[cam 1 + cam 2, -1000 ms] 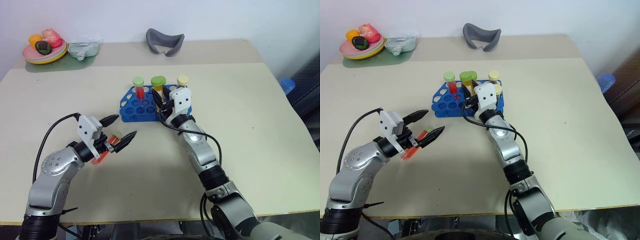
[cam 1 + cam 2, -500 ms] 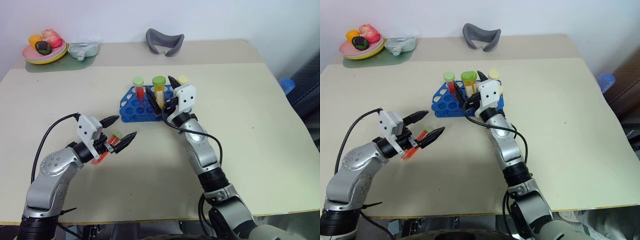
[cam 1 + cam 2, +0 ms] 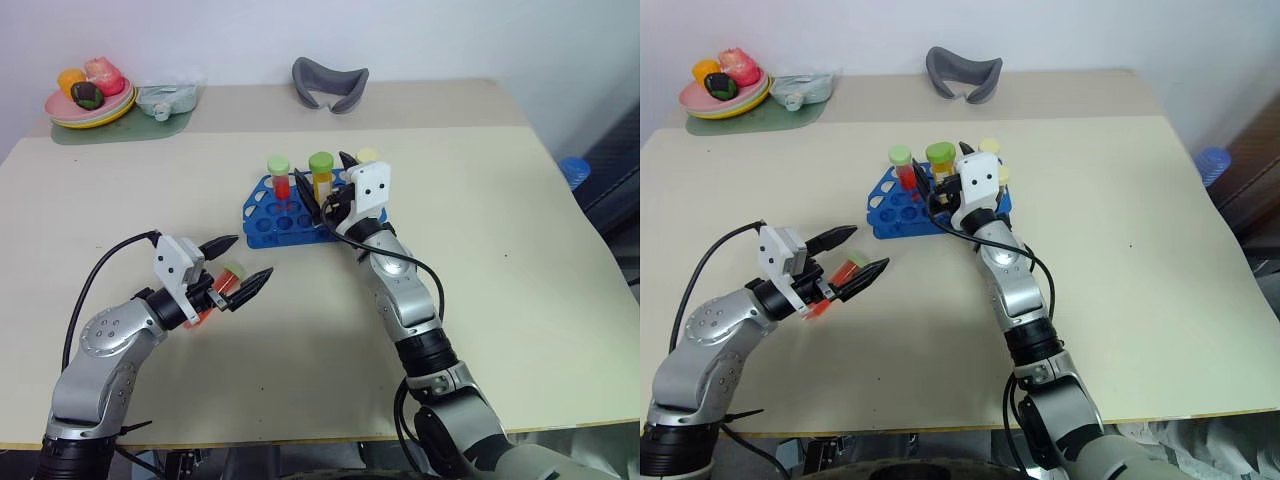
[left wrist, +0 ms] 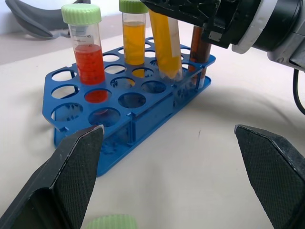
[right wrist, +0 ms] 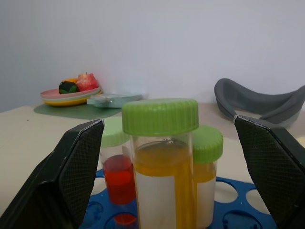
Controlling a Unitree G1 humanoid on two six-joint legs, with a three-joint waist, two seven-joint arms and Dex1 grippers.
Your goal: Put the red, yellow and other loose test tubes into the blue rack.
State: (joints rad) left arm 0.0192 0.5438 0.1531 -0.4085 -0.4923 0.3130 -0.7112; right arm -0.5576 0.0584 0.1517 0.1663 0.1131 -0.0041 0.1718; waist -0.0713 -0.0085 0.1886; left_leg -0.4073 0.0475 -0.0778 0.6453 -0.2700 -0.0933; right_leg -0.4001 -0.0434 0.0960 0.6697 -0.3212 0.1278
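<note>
The yellow tube stands in the blue rack, released between the right gripper's spread fingers. A straight upward withdrawal is advised. The left gripper is spread above a red tube

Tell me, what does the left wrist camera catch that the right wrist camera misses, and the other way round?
The left wrist view adds a brown-filled tube at the rack's far corner and a green cap close to the lens. The right wrist view adds a plate of colourful toy food near the wall. Both share the blue plastic rack, the red-filled tube with a green cap and a yellow-filled tube standing in it.
</note>
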